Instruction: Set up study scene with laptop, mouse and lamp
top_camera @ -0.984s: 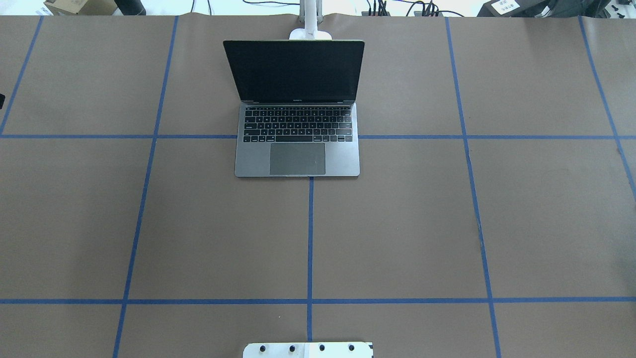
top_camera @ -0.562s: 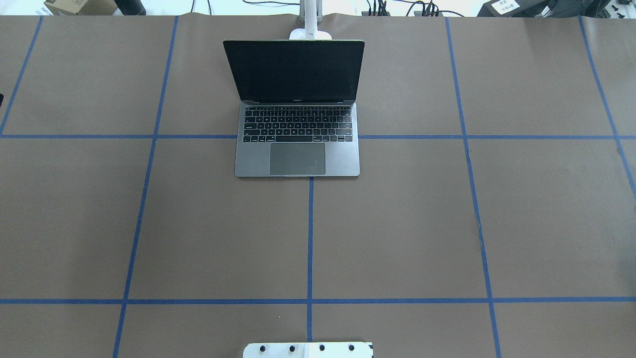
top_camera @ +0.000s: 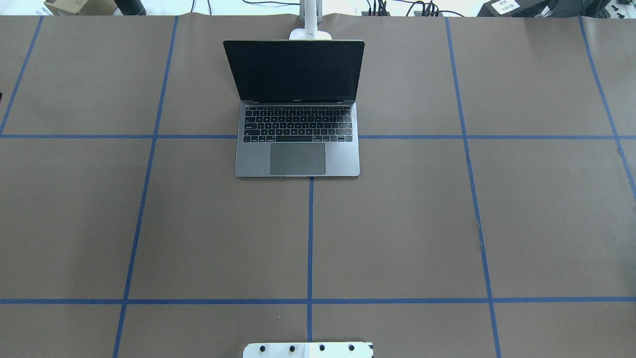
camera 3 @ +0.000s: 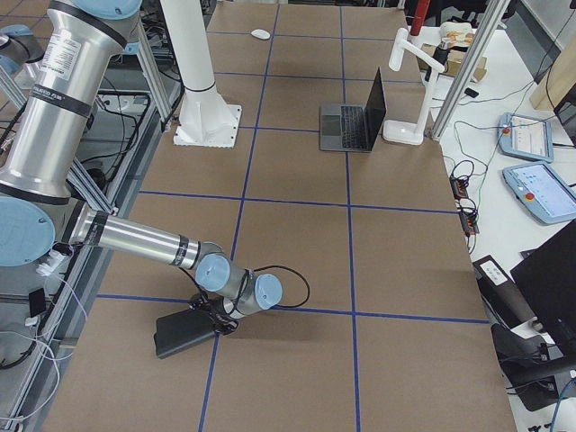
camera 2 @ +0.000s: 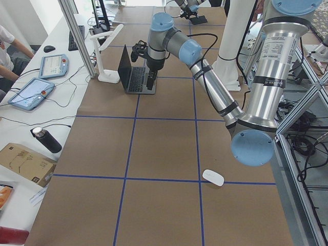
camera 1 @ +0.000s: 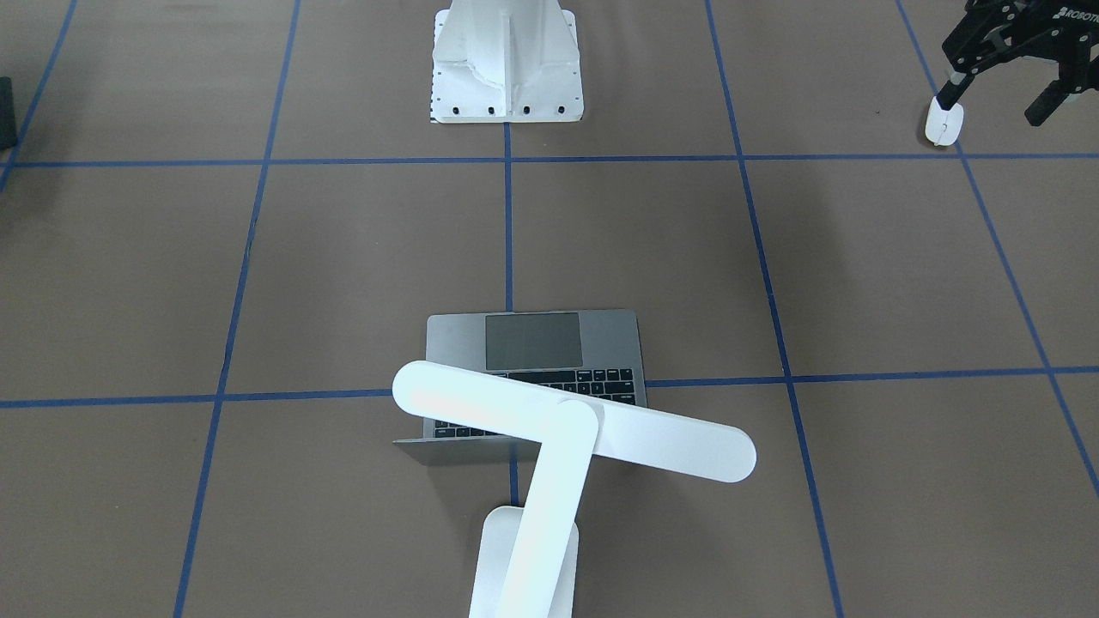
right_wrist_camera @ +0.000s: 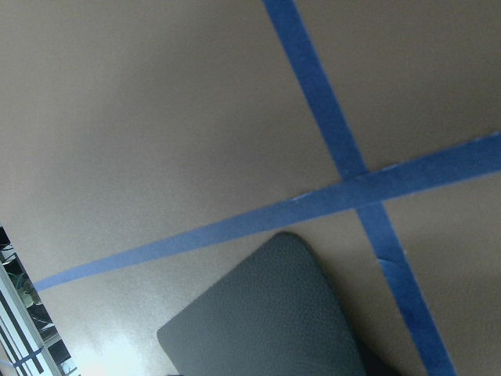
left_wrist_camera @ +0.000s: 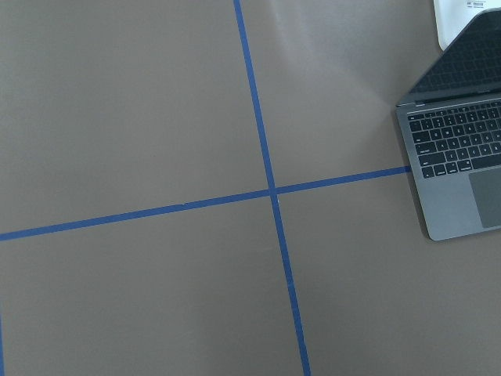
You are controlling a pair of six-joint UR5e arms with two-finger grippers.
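- Mouse [camera 1: 942, 123] alone on table [camera 1: 859, 257], robot's left side; left pincer [camera 1: 1000, 99] high above table, fingers [camera 1: 955, 86] spread wide, empty.
- Right pincer [camera 3: 213, 321] low beside black mat [camera 3: 180, 335]; opening cannot be told.
- Laptop [top_camera: 297, 149] open mid-table, well apart from mouse; lamp [camera 1: 571, 429] just behind lid.

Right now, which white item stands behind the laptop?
The lamp: its base sits behind the laptop lid. The mouse lies far off toward the robot's left.

Bright, even light from above; shadows soft and faint; the lamp [camera 1: 567, 433] glares overexposed white; right wrist view blurry.
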